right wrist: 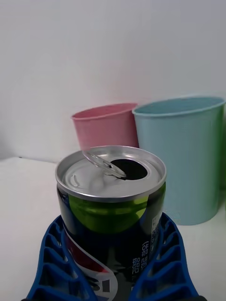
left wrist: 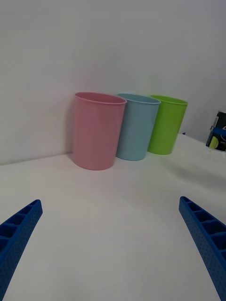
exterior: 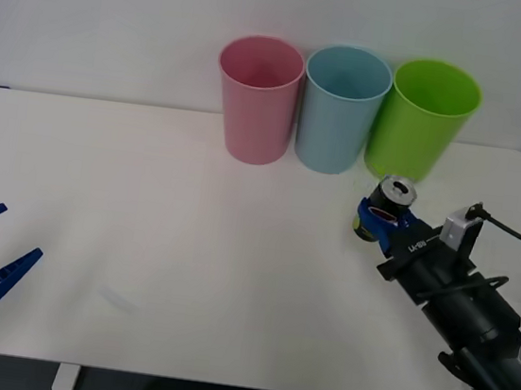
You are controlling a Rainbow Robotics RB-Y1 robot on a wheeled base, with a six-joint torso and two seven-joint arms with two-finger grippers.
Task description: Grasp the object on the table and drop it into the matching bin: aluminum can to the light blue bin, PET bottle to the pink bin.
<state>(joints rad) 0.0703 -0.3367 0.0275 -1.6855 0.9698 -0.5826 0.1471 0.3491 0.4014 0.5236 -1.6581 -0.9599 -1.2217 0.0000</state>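
Observation:
The aluminum can, silver-topped with a dark green-and-red label and a raised pull tab, is held upright above the right of the white table, just in front of the lime green bin. My right gripper is shut on the can, its blue fingers pressing both sides. The light blue bin stands behind and to the left of the can, and the pink bin is left of that. My left gripper hangs open at the table's near left edge, holding nothing.
A lime green bin stands right of the light blue one, close behind the can. All three bins line up along the table's far edge against a white wall. The table's middle and left lie bare.

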